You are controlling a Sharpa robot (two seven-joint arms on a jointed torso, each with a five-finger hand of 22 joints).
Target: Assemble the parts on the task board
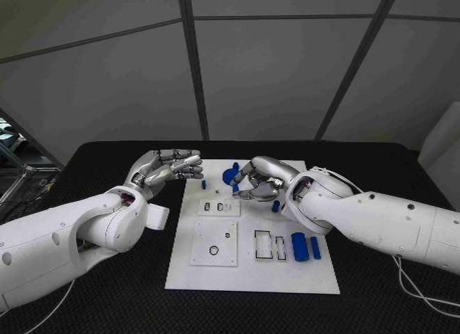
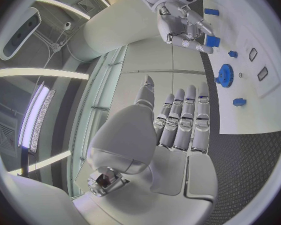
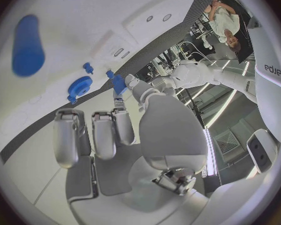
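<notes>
pinching a small blue part (image 2: 212,41) between thumb and finger, the right hand (image 1: 258,179) is held over the far half of the task board (image 1: 252,275). the left hand (image 1: 170,167) is raised beside the board's far left corner, fingers (image 2: 181,116) straight and side by side, nothing held. a blue gear (image 1: 230,175) stands by the right hand; two blue cylinders (image 1: 306,247) lie on the board's right side.

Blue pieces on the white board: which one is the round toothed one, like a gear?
The blue gear, standing at the board's far end beside the right hand; the other blue pieces are plain pegs and blocks.
</notes>
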